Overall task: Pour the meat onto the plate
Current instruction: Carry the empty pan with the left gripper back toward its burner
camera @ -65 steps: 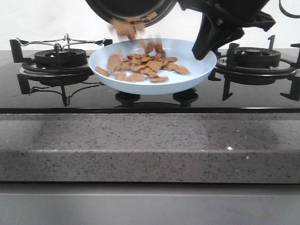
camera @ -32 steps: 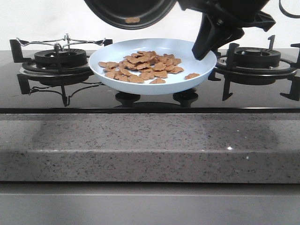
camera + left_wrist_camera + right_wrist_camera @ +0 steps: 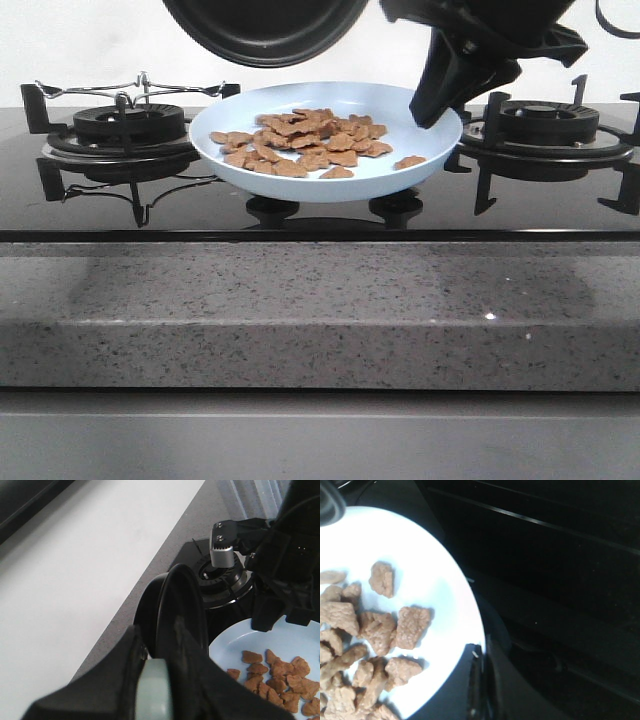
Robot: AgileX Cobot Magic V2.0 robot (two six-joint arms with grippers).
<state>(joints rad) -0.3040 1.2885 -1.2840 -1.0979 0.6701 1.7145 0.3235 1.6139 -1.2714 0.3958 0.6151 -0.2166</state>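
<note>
The pouring looks done. The meat (image 3: 305, 143) lies in a loose heap on the plate (image 3: 250, 180), spread wider side to side. The black pan (image 3: 265, 25) hangs tipped above the plate, its open side facing down, and looks empty. The left tool (image 3: 165, 680) grips the pan. The right tool (image 3: 440, 95) pinches the plate's rim. What's left: put the pan down

No legible text or markings.
</note>
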